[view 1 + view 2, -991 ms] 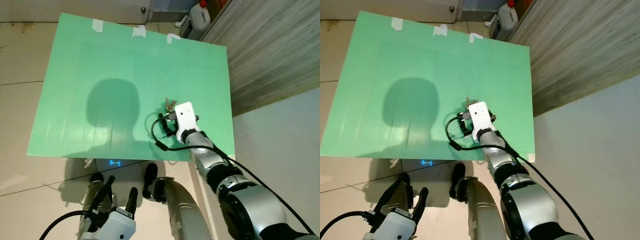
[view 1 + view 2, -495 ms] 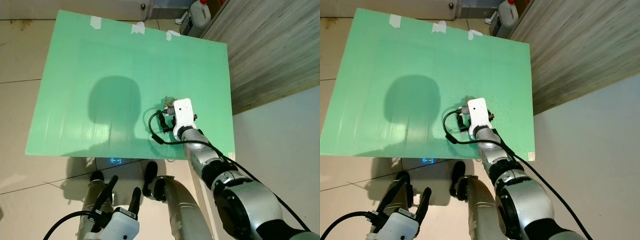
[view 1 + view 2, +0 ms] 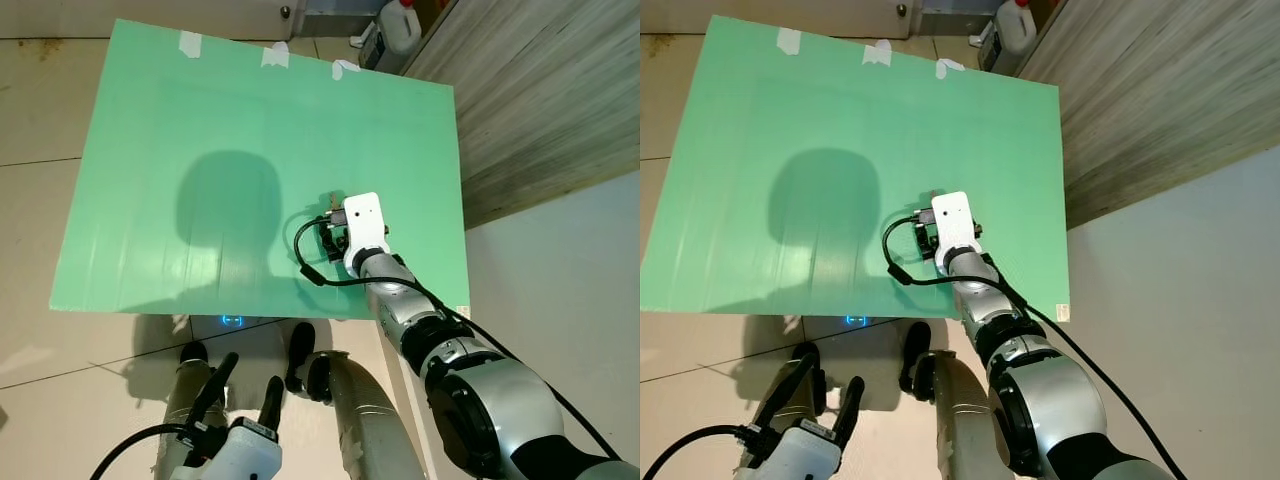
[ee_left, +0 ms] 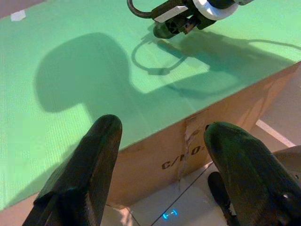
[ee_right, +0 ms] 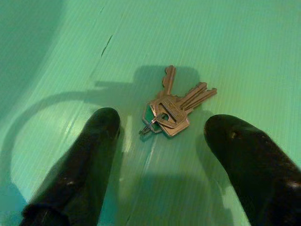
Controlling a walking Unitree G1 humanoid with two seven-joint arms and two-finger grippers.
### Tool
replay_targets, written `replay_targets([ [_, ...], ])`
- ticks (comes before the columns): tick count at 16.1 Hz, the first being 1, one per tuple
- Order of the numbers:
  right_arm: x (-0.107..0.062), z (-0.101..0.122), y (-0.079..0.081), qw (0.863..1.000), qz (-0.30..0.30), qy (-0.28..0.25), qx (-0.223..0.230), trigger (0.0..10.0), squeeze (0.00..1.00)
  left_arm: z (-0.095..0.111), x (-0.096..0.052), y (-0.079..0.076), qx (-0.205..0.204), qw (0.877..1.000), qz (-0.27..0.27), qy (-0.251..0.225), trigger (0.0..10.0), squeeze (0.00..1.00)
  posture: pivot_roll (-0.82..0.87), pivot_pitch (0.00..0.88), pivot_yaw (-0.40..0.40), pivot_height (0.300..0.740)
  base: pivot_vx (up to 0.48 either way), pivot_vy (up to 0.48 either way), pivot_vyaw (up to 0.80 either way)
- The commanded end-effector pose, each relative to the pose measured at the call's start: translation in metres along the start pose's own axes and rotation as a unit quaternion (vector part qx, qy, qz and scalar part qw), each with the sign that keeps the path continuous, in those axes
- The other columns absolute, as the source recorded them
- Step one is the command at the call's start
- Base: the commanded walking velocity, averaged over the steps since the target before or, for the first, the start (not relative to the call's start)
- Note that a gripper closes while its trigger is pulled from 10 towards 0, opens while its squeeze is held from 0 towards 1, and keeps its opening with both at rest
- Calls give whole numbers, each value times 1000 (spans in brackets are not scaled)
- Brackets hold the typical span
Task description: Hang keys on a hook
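A small bunch of silver keys on a ring lies flat on the green board. My right gripper hovers low over the bunch, open, with one black finger on each side of the keys and nothing held. In the left eye view the white wrist housing of the right gripper covers most of the keys. My left gripper is held open short of the board's near edge, over the floor.
The green board tops a cardboard box standing on a tiled floor. A white jug stands past the far right corner. A wood-grain wall panel runs along the right side. A black cable loops beside the right wrist.
My right gripper has barely moved over the keys, though the wrist housing now hides more of the bunch. The left arm has stayed low.
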State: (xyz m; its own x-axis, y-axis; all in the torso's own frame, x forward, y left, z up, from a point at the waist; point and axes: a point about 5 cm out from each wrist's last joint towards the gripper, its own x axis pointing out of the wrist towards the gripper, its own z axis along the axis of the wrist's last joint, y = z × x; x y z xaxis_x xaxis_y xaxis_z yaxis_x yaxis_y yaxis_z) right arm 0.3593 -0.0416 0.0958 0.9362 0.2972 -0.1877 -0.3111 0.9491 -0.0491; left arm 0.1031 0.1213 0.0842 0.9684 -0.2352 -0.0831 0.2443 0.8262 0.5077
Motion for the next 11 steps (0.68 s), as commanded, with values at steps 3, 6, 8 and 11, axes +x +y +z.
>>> replay_targets([
  [3, -6, -19, 3, 999, -2, 34, -8, 0, 0, 1, -8, -12, -12, 1000, -17, 14, 10000, 0, 399, 617, -313, 740, 0, 0, 0],
  [6, -7, -22, 4, 999, -3, 37, -12, 0, 0, 1, -8, -10, -8, 1000, -14, 15, 10000, 0, 399, 623, -315, 740, 0, 0, 0],
  [8, -7, -23, 5, 999, -1, 38, -13, 0, 0, 1, -8, -10, -7, 1000, -14, 16, 10000, 0, 398, 626, -316, 740, 0, 0, 0],
  [11, -8, -24, 8, 999, 5, 39, -12, 0, 0, 1, -8, -9, -4, 1000, -11, 16, 10000, 0, 401, 634, -319, 740, 0, 0, 0],
])
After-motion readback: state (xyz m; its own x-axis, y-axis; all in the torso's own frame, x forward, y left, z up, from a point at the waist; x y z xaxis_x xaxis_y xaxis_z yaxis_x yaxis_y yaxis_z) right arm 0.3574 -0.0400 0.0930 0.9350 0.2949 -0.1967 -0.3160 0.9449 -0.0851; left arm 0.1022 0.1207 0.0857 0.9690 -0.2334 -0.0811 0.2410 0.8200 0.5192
